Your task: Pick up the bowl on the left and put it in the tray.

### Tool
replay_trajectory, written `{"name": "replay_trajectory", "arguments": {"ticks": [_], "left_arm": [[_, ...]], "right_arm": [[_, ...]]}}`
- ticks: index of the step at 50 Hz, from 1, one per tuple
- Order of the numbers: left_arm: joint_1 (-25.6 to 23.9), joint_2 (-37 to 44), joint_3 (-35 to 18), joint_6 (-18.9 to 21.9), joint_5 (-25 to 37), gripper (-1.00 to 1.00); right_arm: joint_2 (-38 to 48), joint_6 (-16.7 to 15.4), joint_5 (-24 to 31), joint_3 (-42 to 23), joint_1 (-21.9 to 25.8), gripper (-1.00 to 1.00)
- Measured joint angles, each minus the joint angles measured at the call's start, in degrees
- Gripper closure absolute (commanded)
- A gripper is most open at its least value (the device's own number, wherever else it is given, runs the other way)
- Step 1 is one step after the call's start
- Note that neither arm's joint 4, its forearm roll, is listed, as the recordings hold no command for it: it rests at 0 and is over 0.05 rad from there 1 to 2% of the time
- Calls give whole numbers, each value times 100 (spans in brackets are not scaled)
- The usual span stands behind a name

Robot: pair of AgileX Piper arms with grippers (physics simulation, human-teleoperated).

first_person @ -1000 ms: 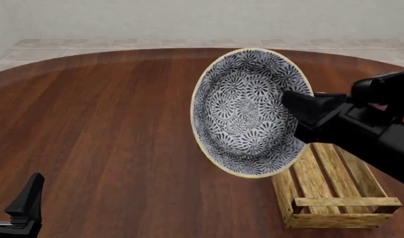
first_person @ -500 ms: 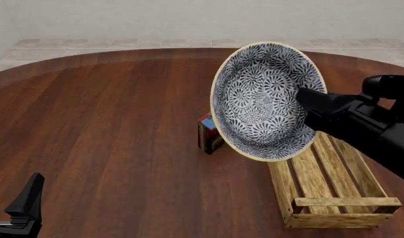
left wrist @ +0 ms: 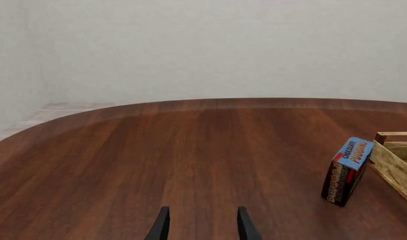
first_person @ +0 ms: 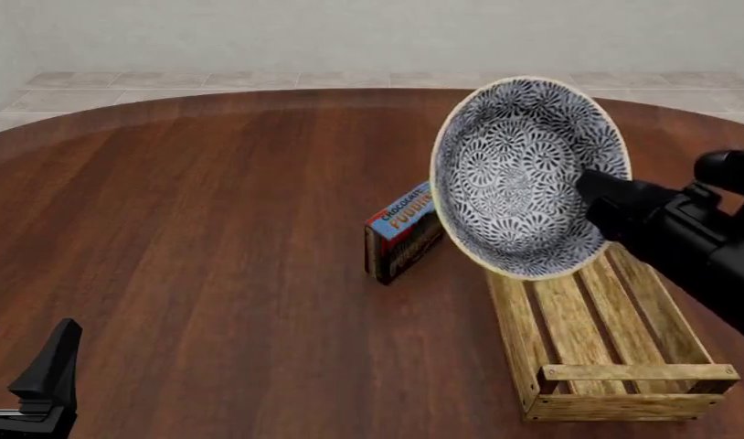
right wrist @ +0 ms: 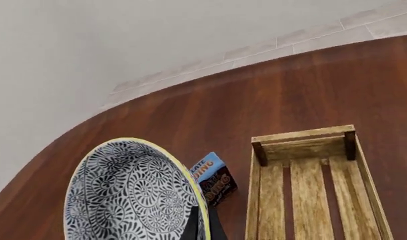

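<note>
pinching bowl rim, right end effector closed, bowl tilted

- Bare simulated room: round dark wooden table fills the view.
- Pale tiled floor beyond, blank white wall at the far side.

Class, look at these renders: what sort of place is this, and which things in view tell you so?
Most likely a simulated tabletop test scene, not a real room: a bare round wooden table against blank walls, holding only the tray and a pudding box, with the right gripper carrying the bowl.
</note>
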Motion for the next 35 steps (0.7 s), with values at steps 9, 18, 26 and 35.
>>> {"name": "replay_trajectory", "arguments": {"ticks": [9, 18, 26, 35], "left_arm": [[0, 0, 0, 0, 0, -100], [0, 0, 0, 0, 0, -100], [0, 0, 0, 0, 0, -100], [0, 0, 0, 0, 0, -100]], "right_arm": [[76, 262, -228, 190, -333, 100], [250, 539, -528, 404, -703, 100], [574, 790, -880, 579, -987, 100], [1047, 988, -1240, 701, -1263, 100]]}}
